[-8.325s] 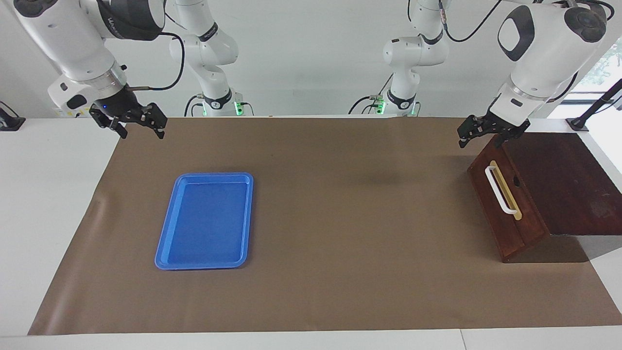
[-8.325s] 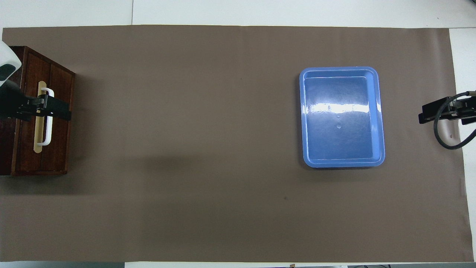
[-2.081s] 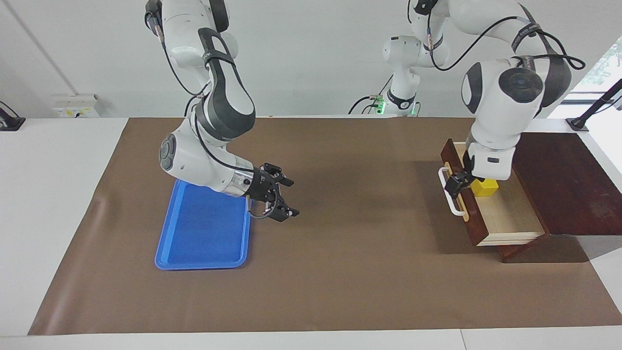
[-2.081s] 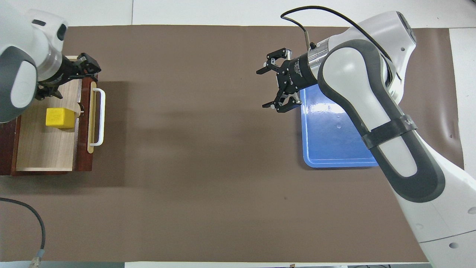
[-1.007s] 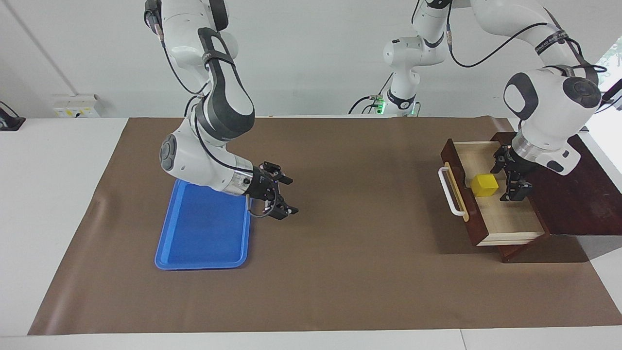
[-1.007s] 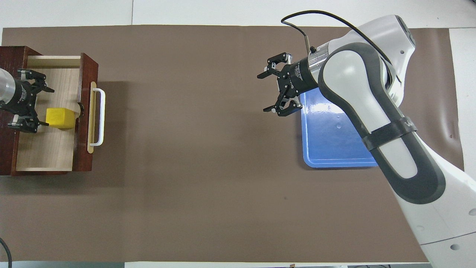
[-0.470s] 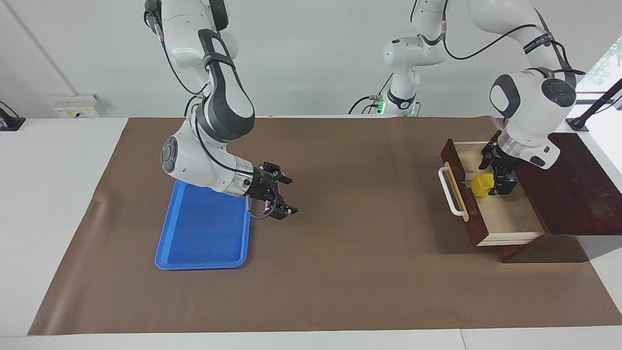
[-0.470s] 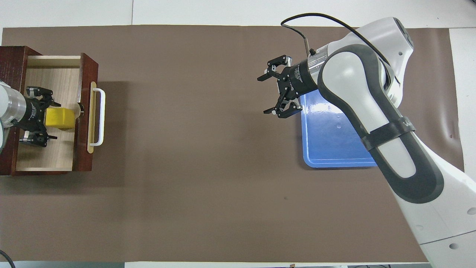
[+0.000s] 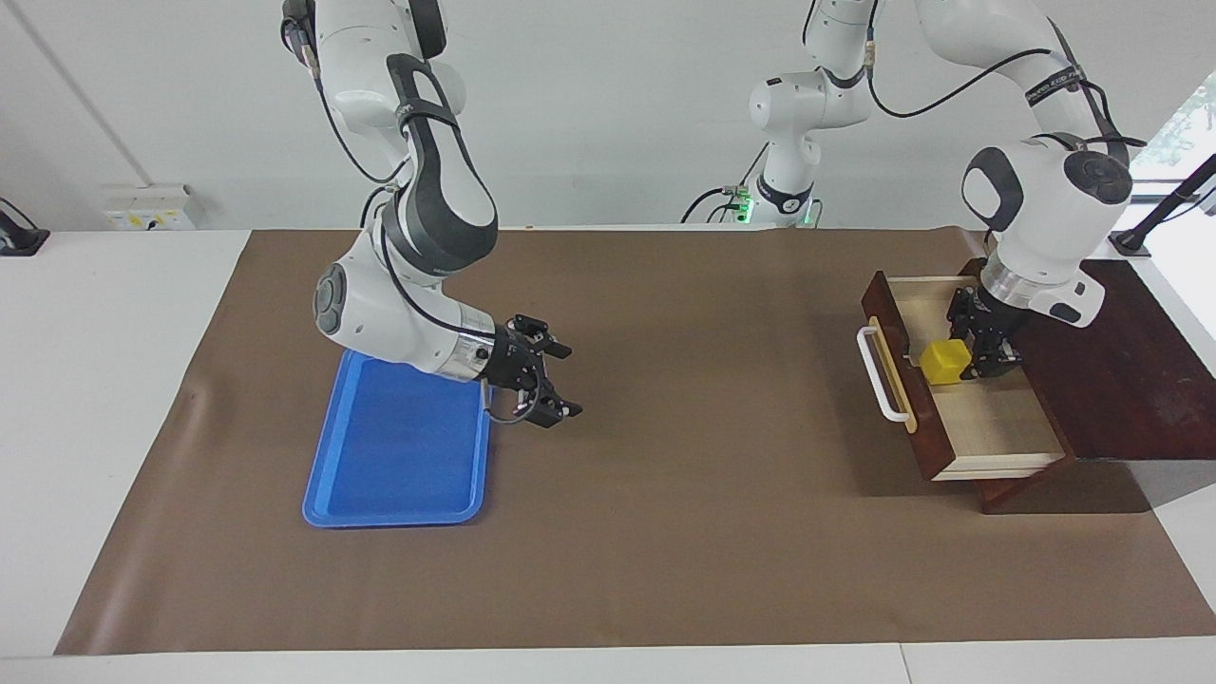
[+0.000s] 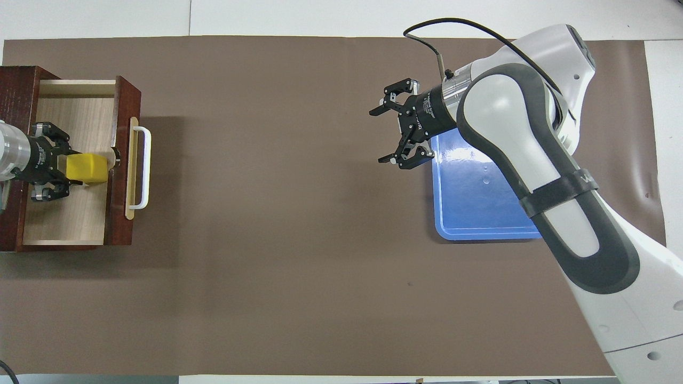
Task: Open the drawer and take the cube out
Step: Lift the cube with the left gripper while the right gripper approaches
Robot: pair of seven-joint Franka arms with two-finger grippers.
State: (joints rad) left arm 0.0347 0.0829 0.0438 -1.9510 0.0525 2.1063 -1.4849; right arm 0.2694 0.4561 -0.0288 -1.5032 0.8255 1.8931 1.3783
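The dark wooden drawer (image 9: 923, 446) (image 10: 118, 224) stands pulled out of its box (image 9: 1111, 361) (image 10: 13, 85) at the left arm's end of the table, white handle (image 9: 879, 375) (image 10: 145, 165) facing the table's middle. Inside it, close to the front panel, is the yellow cube (image 9: 940, 363) (image 10: 90, 168). My left gripper (image 9: 958, 356) (image 10: 72, 169) reaches down into the drawer and is shut on the cube, one finger on each side. Over the brown mat, beside the blue tray, hangs my right gripper (image 9: 570, 380) (image 10: 380, 136), open and holding nothing.
A flat blue tray (image 9: 399, 446) (image 10: 480, 202) lies on the brown mat toward the right arm's end, partly under the right arm. The open drawer's pale floor (image 9: 993, 427) (image 10: 64, 224) is bare beside the cube.
The left gripper moved from above the closed drawer to around the cube and closed its fingers on it. The cube stays in the drawer. The right arm has moved in from its end of the table and down.
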